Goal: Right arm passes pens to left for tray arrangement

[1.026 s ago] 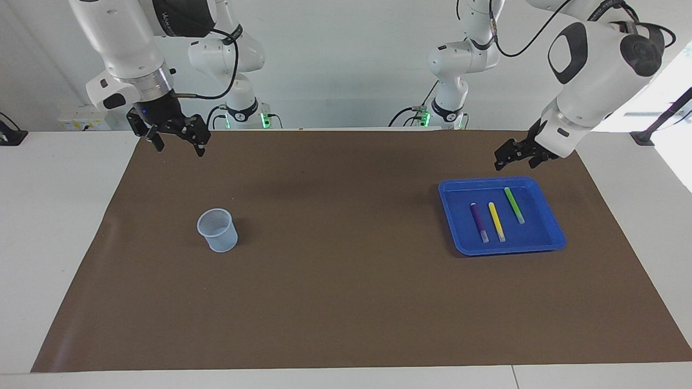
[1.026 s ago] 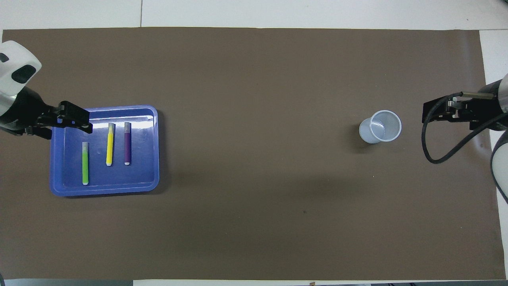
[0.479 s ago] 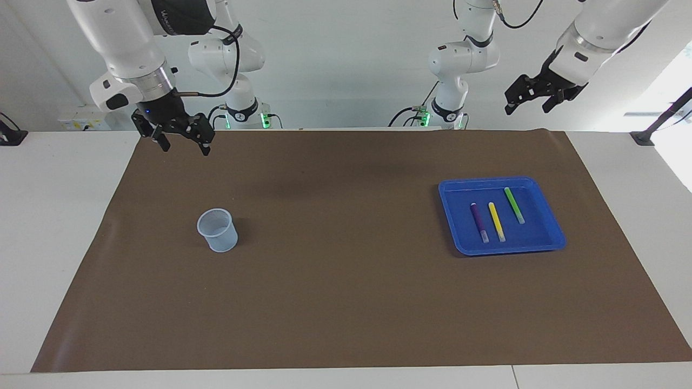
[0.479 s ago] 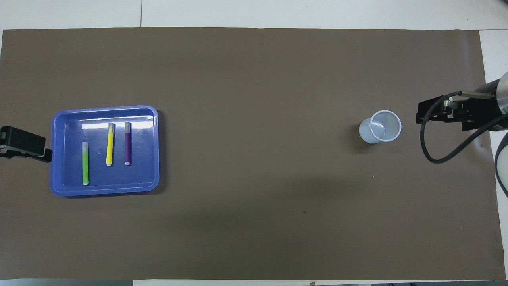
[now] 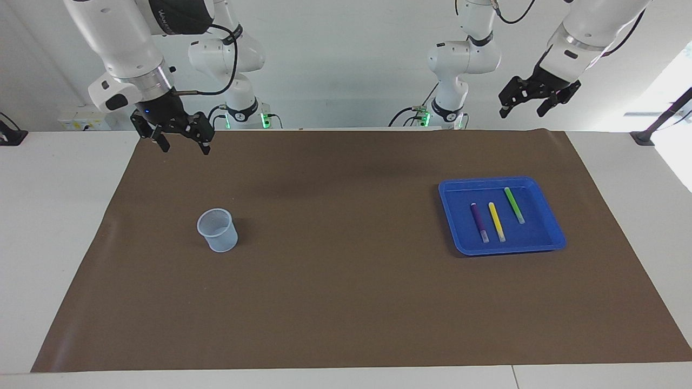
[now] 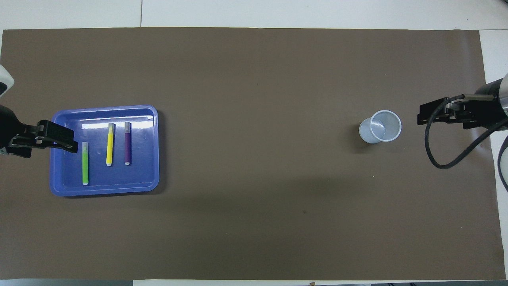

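Purple pen (image 5: pixel 478 221), yellow pen (image 5: pixel 496 221) and green pen (image 5: pixel 514 205) lie side by side, apart, in the blue tray (image 5: pixel 551 234) at the left arm's end of the worktop (image 5: pixel 346 302), while left hand (image 5: pixel 523 100) and right hand (image 5: pixel 181 141) hang raised, fingers spread, empty, mesh cup (image 5: pixel 218 230) standing toward the right arm's end.

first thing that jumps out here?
The bright-blue tray at the left arm's end of the brown mat, with purple, yellow and green pens side by side in it. Then the pale mesh cup, alone toward the right arm's end.
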